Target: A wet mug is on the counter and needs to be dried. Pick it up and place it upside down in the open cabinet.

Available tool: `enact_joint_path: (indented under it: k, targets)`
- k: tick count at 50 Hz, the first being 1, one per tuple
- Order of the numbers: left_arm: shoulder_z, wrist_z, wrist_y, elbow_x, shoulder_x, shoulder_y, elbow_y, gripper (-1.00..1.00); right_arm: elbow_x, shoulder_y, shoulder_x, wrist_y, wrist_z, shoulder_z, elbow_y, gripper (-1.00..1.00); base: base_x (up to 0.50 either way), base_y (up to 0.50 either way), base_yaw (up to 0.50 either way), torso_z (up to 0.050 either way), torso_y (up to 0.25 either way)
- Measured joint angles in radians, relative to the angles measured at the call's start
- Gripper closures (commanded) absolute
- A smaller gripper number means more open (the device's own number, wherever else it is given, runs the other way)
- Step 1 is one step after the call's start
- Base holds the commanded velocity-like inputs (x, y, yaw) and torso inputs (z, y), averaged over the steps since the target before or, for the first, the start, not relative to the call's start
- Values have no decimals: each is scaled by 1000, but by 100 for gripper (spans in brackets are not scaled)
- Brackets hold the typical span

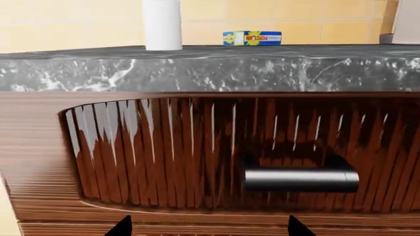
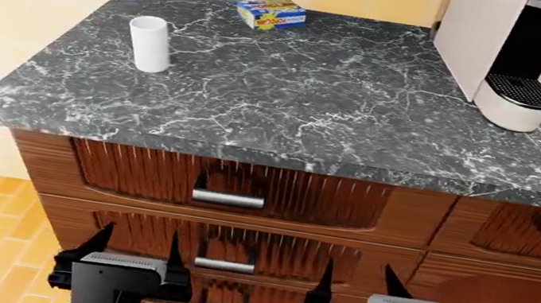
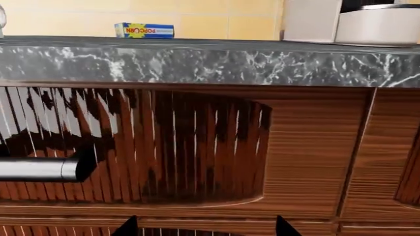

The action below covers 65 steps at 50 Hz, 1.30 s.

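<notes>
Since the mug [image 2: 149, 42] is glossy, rigid and wet, expect slip and breakage risk; take it around the body. It stands upright near the counter [image 2: 362, 117] left edge. Left gripper [image 2: 134, 248] and right gripper [image 2: 356, 281] both wide, empty, below the front edge.

Each gripper [image 2: 134, 248] has black pointed fingers, grey-topped black housing.

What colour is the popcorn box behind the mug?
Blue and yellow popcorn box, with red lettering; the left wrist view shows it best.
</notes>
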<state>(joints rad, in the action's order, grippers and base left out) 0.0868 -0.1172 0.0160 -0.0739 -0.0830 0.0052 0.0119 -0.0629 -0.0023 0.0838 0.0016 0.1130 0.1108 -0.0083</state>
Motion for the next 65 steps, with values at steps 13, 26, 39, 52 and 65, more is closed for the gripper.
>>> enact_joint_path:
  k: [13,26,39,52,65]
  targets:
    - [15,-20,4,-13,-18,0,0,-100,-10,-3,12,-3,18,21,-6,-100,0,427,0,0,0]
    - [31,-27,-8,-31,-39,19,50,-100,-19,-17,28,-5,46,27,-46,-100,0,0,0,41,0]
    - [18,-50,-220,-88,-93,46,314,-100,-50,-37,68,193,81,17,-303,-100,0,0,0,50,0]
    - [-61,-115,-644,-243,-152,-25,716,-100,-102,18,122,543,127,-15,-655,-100,0,0,0,50,0]
    - [-112,-155,-794,-319,-175,-39,908,-100,-120,23,161,672,146,-19,-842,-100,459,0,0,13,0]
